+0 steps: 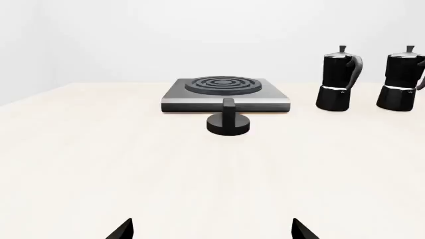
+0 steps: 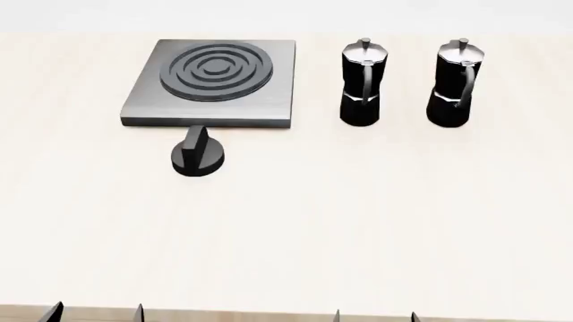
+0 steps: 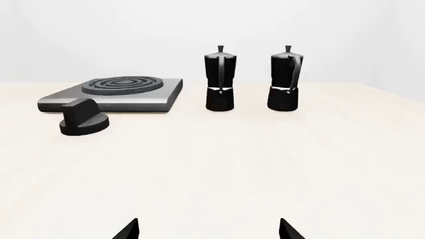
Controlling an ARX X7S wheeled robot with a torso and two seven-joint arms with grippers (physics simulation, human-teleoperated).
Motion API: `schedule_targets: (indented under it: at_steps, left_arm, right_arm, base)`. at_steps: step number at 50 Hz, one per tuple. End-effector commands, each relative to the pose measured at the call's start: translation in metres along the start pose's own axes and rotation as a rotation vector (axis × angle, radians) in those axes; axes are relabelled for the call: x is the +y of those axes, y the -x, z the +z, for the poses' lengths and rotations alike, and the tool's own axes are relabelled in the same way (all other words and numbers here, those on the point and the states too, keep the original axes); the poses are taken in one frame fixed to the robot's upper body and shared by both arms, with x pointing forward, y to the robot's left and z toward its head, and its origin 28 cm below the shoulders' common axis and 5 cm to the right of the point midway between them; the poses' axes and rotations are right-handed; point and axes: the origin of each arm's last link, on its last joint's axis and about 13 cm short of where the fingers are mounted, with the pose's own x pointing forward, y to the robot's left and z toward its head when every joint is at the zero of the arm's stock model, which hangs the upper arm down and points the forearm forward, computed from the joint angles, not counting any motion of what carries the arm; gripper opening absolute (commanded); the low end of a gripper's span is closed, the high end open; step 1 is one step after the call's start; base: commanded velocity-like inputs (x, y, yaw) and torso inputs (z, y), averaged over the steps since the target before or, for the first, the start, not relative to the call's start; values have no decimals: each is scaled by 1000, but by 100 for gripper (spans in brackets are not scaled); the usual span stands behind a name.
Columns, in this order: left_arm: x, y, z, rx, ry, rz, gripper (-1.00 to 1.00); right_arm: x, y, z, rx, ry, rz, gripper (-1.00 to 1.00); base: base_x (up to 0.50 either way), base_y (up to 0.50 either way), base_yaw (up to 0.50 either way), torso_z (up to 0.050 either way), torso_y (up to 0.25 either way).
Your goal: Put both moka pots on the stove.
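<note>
A pale counter (image 2: 286, 228) carries, along its far edge, the stove (image 2: 268, 87) toward the left, a loose round knob (image 2: 198, 159) just in front of the stove's near edge, and two upright moka pots to its right: the inner pot (image 2: 361, 84) near the stove's right edge, the outer pot (image 2: 455, 84) further right. Neither pot is on the burner yet. The right gripper (image 2: 374, 316) and left gripper (image 2: 96, 312) sit at the near edge, both spread wide and holding nothing; the pots lie straight ahead of the right gripper, well apart from it, so that arm is judged the nearer.
</note>
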Motion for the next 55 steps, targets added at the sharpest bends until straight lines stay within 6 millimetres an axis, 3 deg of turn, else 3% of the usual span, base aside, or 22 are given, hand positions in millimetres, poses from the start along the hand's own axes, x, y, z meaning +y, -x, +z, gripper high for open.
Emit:
schedule_targets:
  at_steps: [1, 9, 21, 42, 49, 55]
  left_arm:
    - [0, 0, 0, 0, 0, 0, 100]
    - [-2, 1, 0, -2, -20, -13, 100]
    - [-2, 6, 14, -41, -12, -22, 100]
    - [4, 42, 91, -272, 38, -28, 100]
    - [4, 54, 108, -332, 52, -33, 100]
    - [3, 56, 110, -339, 50, -42, 100]
  right_arm:
    - [0, 0, 0, 0, 0, 0, 100]
    - [2, 0, -1, 15, 16, 22, 100]
    - [4, 7, 20, -40, 8, 29, 100]
    - [8, 47, 99, -283, 17, 60, 100]
    - [8, 56, 110, -334, 13, 63, 100]
    - [10, 58, 113, -358, 5, 74, 100]
  base:
    - [0, 0, 0, 0, 0]
    - [0, 0, 0, 0, 0]
    - [0, 0, 0, 0, 0]
    - [0, 0, 0, 0, 0]
    - [0, 0, 0, 0, 0]
    - [0, 0, 0, 0, 0]
